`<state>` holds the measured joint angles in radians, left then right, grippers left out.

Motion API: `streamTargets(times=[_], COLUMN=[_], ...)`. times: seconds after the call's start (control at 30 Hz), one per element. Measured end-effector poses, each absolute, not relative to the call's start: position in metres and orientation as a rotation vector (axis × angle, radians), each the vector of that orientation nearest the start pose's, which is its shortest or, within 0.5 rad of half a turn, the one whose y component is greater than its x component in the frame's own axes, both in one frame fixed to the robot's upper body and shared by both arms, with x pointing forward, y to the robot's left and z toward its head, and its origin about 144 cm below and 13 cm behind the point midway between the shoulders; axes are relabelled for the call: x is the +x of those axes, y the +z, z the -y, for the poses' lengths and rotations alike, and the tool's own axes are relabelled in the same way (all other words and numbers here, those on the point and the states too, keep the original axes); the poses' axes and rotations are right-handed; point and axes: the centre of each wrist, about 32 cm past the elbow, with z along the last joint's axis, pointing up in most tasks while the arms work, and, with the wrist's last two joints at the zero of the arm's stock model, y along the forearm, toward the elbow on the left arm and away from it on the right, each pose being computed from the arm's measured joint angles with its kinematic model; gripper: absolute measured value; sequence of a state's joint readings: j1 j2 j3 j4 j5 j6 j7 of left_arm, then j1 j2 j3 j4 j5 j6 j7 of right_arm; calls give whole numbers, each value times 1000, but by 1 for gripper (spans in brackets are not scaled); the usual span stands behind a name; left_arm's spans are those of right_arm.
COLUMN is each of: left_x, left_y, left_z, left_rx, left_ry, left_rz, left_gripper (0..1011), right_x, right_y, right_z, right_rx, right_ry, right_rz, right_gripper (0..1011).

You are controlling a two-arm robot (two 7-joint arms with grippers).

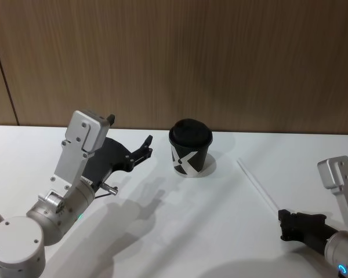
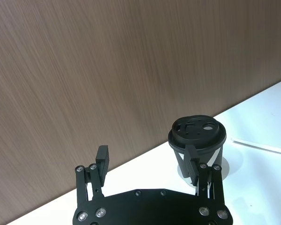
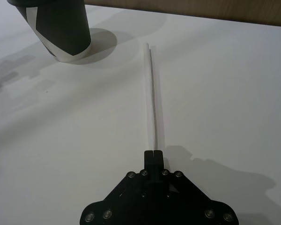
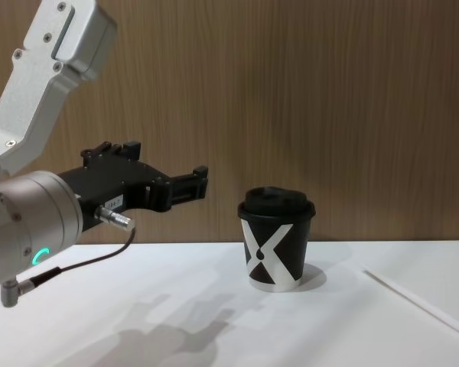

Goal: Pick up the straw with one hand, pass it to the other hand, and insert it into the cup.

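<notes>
The cup (image 1: 190, 148) is black with a white X mark and a domed lid, and it stands upright at mid-table near the wall. To its right the straw (image 1: 258, 185), a thin white tube, lies flat on the table and runs toward me. Its near end meets the tips of my right gripper (image 1: 282, 220), which sits low over the table; in the right wrist view the right gripper (image 3: 153, 153) is shut on that end of the straw (image 3: 151, 93). My left gripper (image 1: 146, 147) hovers open above the table just left of the cup (image 2: 196, 140), holding nothing.
A wood-panelled wall (image 1: 220, 58) rises right behind the white table (image 1: 180, 231). A thin dark cable (image 4: 76, 264) hangs from the left wrist. Open tabletop lies in front of the cup and between the two arms.
</notes>
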<state>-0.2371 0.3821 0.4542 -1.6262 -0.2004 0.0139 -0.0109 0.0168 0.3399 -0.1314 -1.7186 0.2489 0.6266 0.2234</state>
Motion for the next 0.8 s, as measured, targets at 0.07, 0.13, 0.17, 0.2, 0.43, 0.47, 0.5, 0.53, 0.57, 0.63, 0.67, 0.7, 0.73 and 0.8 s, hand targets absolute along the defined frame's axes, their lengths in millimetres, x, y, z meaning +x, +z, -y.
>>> streamTargets(times=[0.07,0.13,0.17,0.2,0.43,0.47,0.5,0.53,0.57,0.63,0.67,0.7,0.73,0.8], left_x=[492,492,492,492,492,492,492,492,492,492,492,492,492,492], left_y=[1204,1204,1204,1204,1204,1204,1204,1204,1204,1204,1204,1204,1204,1204], left_z=[-198,-198,-198,-198,-198,-198,-198,-198,-198,-198,-198,-198,-198,-198], left_rx=[61,61,61,61,61,61,61,61,61,61,61,61,61,61], left_ry=[1124,1124,1124,1124,1124,1124,1124,1124,1124,1124,1124,1124,1124,1124], left_rz=[268,268,268,268,268,268,268,268,268,268,268,268,268,268], left_gripper=[1003,1003,1003,1003,1003,1003,1003,1003,1003,1003,1003,1003,1003,1003], right_x=[458,458,458,458,456,456,456,455,455,455,455,454,454,454], right_y=[1189,1189,1189,1189,1188,1188,1187,1187,1187,1188,1188,1188,1188,1190], right_z=[272,272,272,272,274,274,275,276,277,279,280,281,284,287], right_rx=[-443,-443,-443,-443,-425,-421,-414,-412,-409,-405,-402,-400,-401,-397], right_ry=[-1180,-1180,-1180,-1180,-1175,-1174,-1169,-1166,-1163,-1153,-1148,-1144,-1133,-1115], right_rz=[-332,-332,-332,-332,-313,-308,-295,-289,-281,-255,-243,-233,-213,-177], right_gripper=[0,0,1,0,0,1,1,0,1,1,0,0,1,1])
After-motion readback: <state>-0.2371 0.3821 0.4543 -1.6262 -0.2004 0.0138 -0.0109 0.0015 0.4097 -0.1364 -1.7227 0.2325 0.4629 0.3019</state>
